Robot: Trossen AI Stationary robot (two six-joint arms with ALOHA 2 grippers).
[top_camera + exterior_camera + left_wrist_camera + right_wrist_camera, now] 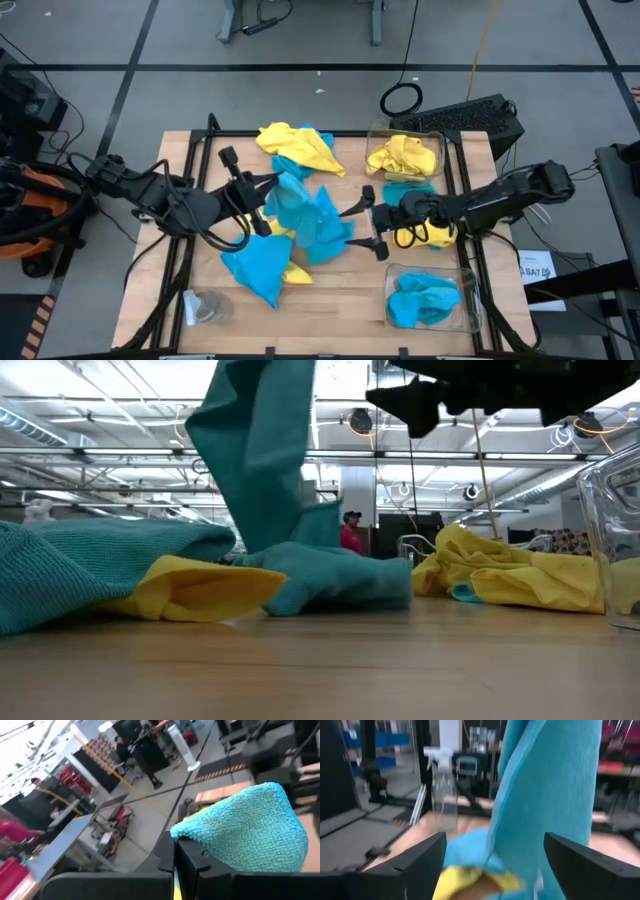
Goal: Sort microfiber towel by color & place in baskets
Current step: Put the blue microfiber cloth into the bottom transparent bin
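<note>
Above the table's middle, my left gripper [262, 205] pinches a blue towel [290, 200] hanging over the pile, while my right gripper [365, 222] faces it, fingers spread wide

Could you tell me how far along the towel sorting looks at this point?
Partly done. The far basket holds yellow towels, the near basket a blue towel. In hand: the left end effector grips a hanging blue towel, with the right end effector open beside it. Left: the mixed pile and the far towels.
</note>
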